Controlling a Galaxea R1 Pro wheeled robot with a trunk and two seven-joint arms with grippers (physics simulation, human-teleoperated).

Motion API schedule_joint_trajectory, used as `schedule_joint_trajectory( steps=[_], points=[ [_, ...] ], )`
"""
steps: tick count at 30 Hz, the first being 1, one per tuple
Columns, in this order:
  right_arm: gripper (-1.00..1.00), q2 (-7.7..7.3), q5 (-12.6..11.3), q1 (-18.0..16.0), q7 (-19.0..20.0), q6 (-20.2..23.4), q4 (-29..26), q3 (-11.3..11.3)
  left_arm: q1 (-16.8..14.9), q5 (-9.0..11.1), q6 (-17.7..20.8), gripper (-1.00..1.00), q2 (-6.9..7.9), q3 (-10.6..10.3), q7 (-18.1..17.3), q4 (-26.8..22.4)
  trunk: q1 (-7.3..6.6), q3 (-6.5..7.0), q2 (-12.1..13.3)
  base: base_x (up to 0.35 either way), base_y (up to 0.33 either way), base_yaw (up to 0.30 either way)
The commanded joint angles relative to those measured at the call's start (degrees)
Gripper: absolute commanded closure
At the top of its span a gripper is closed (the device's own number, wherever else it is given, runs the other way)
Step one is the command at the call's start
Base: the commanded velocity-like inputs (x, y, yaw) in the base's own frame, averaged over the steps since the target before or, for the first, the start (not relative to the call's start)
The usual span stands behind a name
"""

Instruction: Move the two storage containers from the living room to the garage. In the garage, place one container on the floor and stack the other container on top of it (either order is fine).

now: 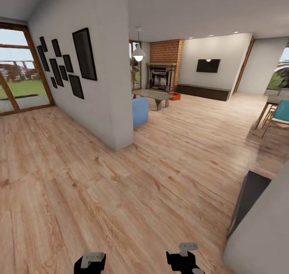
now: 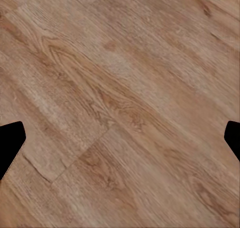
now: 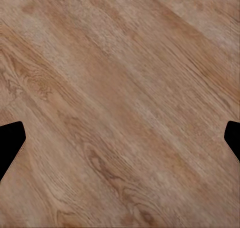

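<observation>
Far across the living room's light wood-plank floor (image 1: 120,193), an orange-red storage container (image 1: 174,96) sits on the planks beside the low table (image 1: 153,94), in front of the brick fireplace (image 1: 162,75). It is small in the head view and partly hidden by the table. My two arm ends, left (image 1: 91,262) and right (image 1: 184,260), show at the near edge of that view, several metres from it. The left gripper (image 2: 120,143) and the right gripper (image 3: 120,143) both hang open over bare planks, holding nothing. The garage is out of view.
A white partition wall (image 1: 104,97) with black frames juts in at the left, a blue sofa (image 1: 140,111) behind its end. A dark panel and a pale counter (image 1: 257,222) stand close at the right. Chairs (image 1: 279,117) are at far right, a wall TV (image 1: 208,65) beyond.
</observation>
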Motion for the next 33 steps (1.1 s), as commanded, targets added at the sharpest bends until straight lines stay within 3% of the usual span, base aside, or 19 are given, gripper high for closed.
schedule_joint_trajectory(
  steps=[1,9,33],
  points=[
    [-1.00,0.00,0.05,-0.04,-0.10,-0.18,0.05,0.09,-0.04,0.03,-0.18,-1.00,-0.02,0.15,-0.11,0.06,0.04,-0.06,-0.03,0.346,0.000,0.138],
    [-1.00,0.00,0.04,-0.05,-0.09,-0.18,0.08,0.09,-0.04,0.03,-0.18,-1.00,-0.02,0.15,-0.11,0.06,0.04,-0.06,-0.03,0.346,0.000,0.108],
    [-1.00,0.00,0.04,-0.03,-0.09,-0.16,0.05,0.09,-0.04,0.03,-0.17,-1.00,-0.02,0.15,-0.11,0.06,0.04,-0.06,-0.03,0.346,0.000,0.004]
  ],
)
